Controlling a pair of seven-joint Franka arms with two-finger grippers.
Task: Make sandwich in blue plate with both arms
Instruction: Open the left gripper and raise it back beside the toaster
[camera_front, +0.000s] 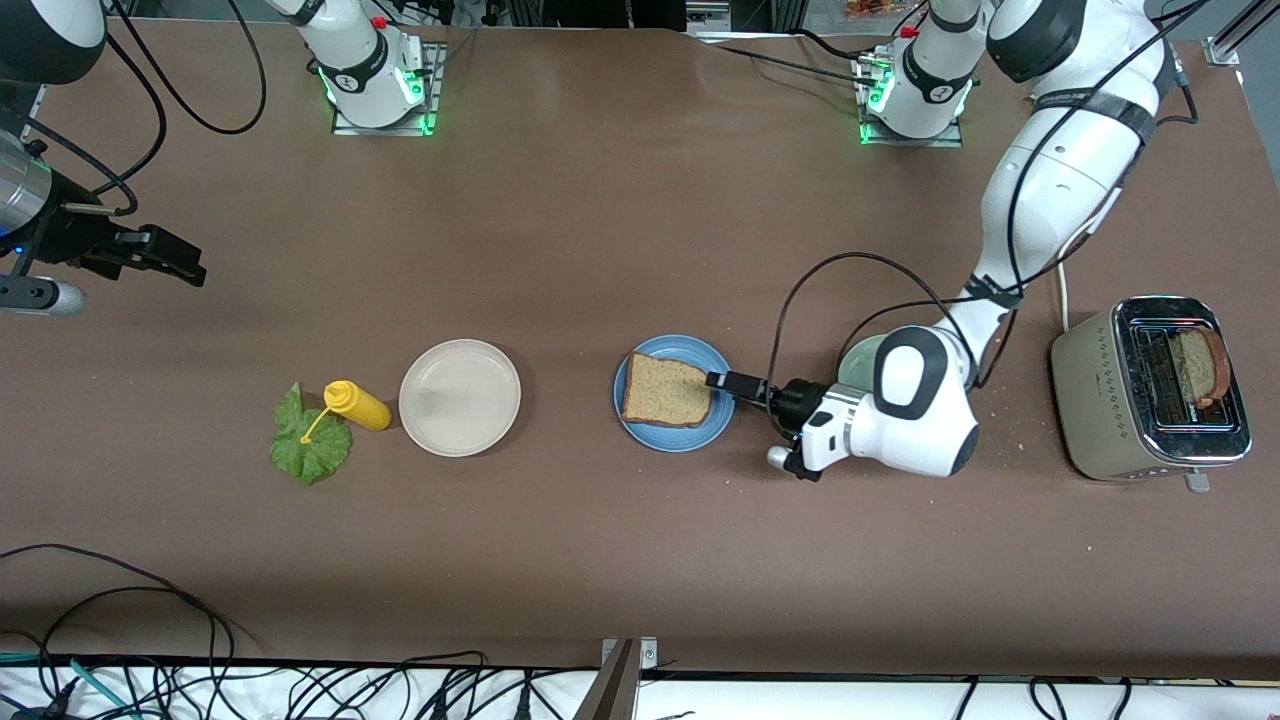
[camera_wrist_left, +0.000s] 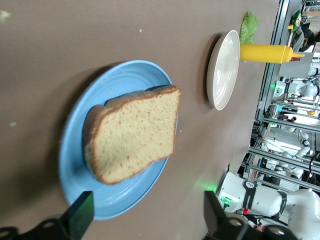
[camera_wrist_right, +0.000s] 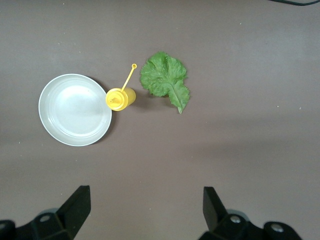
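One brown bread slice lies flat on the blue plate. My left gripper is low at the plate's rim, on the side toward the left arm's end, open, with nothing between its fingers. In the left wrist view the slice rests on the plate just ahead of the open left gripper. A second slice stands in the toaster. A green lettuce leaf lies on the table toward the right arm's end. My right gripper hangs open and empty above that end.
A yellow squeeze bottle stands between the lettuce and a beige plate. A pale green plate is partly hidden under the left arm. The right wrist view looks down on the lettuce, bottle and beige plate.
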